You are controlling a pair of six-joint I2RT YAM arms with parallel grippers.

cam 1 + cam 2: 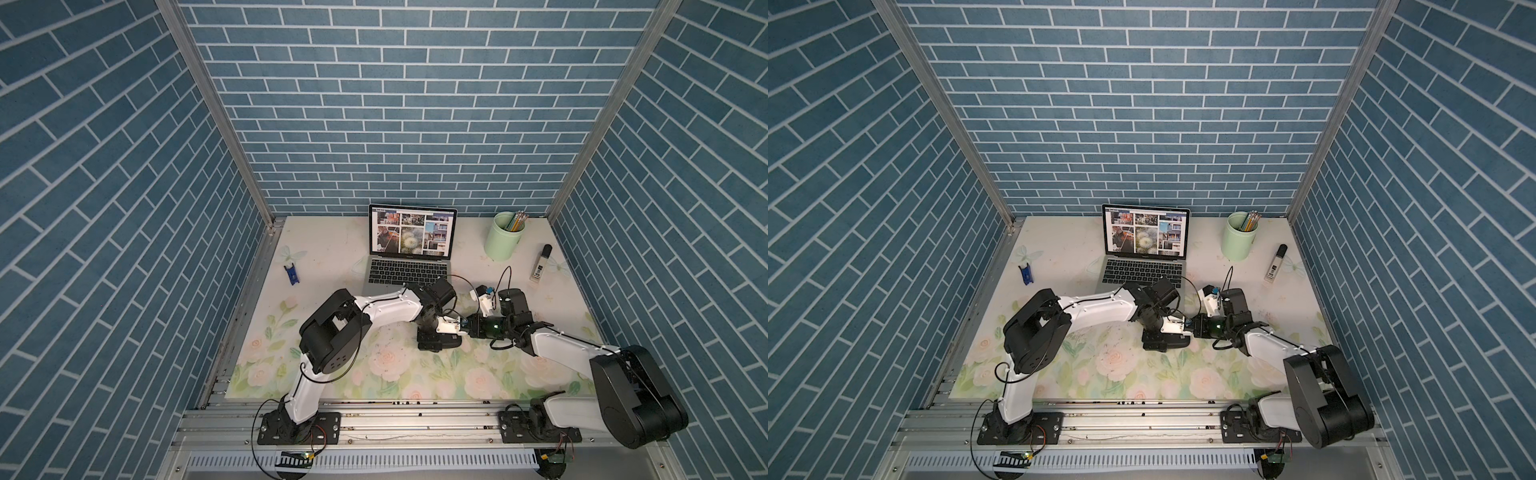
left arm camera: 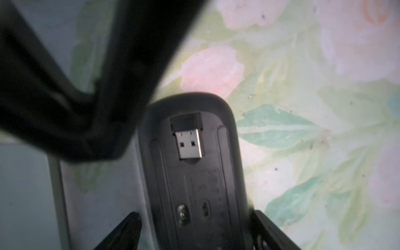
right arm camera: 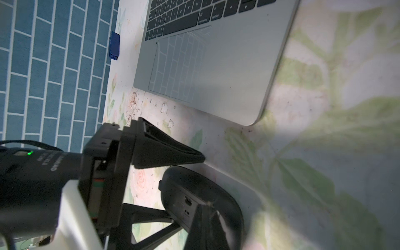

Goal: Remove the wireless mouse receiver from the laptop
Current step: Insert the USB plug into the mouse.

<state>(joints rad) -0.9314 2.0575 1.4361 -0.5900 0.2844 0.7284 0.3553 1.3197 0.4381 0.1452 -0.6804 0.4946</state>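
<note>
Between the fingers (image 2: 127, 229) of the left gripper (image 2: 195, 216) we find the black mouse (image 2: 190, 179), turned underside up on the floral table (image 2: 303, 108). The fingers stand wide, one on each side of the mouse's near end. On one side a sliver of tabletop appears between finger and shell, so we note no clamp.

Past those fingertips, toward the far end of the mouse, the wireless mouse receiver (image 2: 187, 136) lies in the recess in the mouse's underside. Its black cap sits deepest and its bare metal plug faces back toward the fingers. It is out of the laptop (image 3: 216, 71).

Right gripper (image 3: 205, 216): fingers closed together, nothing seen between them. In the right wrist view the joined tip sits over the mouse's underside; whether it touches, we cannot tell. In the left wrist view the same fingers show only as a dark blur beside the mouse.

Beyond both sets of fingertips the laptop lies open in both top views (image 1: 409, 270) (image 1: 1142, 270), its front corner near the left gripper but apart from its fingers.
</note>
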